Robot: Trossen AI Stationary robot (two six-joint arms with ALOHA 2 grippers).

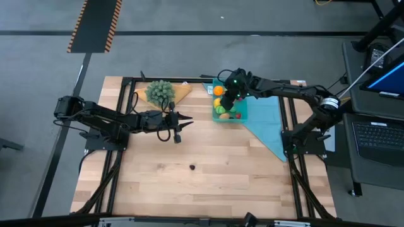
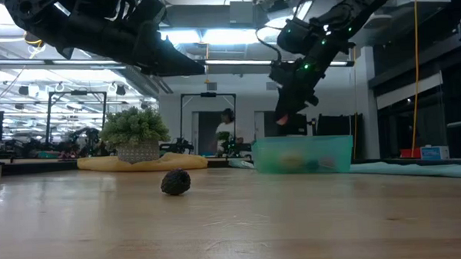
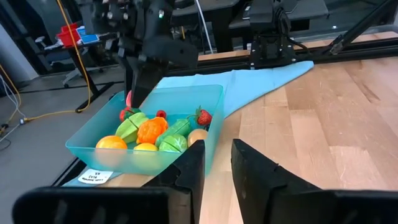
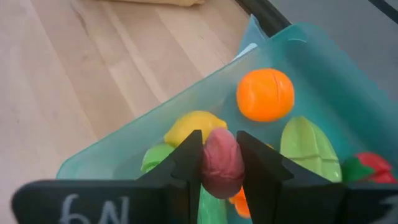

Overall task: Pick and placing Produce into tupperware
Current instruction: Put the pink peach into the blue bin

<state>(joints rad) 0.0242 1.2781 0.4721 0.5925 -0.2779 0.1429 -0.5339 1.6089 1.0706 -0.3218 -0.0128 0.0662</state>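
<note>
Above the teal tupperware (image 1: 242, 112), which sits at the far edge of the wooden table (image 1: 208, 176) on a light-blue cloth (image 1: 268, 123), the right gripper (image 4: 220, 163) hangs with its two fingers closed on a small reddish-pink produce piece (image 4: 221, 163). In the box below it lie an orange (image 4: 265, 94), a yellow lemon-like piece (image 4: 194, 127), a pale green leafy piece (image 4: 308, 148) and a red piece with green leaves (image 4: 367, 167); the left wrist view also shows a strawberry (image 3: 203, 116) against the box's wall. The left gripper (image 3: 217, 163) hovers over the table to the left of the box, well apart from it, its fingers standing slightly parted with nothing between them. One dark, bumpy produce piece (image 2: 175, 182) rests alone on the bare wood nearer the front, away from both arms. A bushy green plant (image 1: 160, 91) on a tan cloth (image 1: 180, 93) stands at the far edge, left of the box.
</note>
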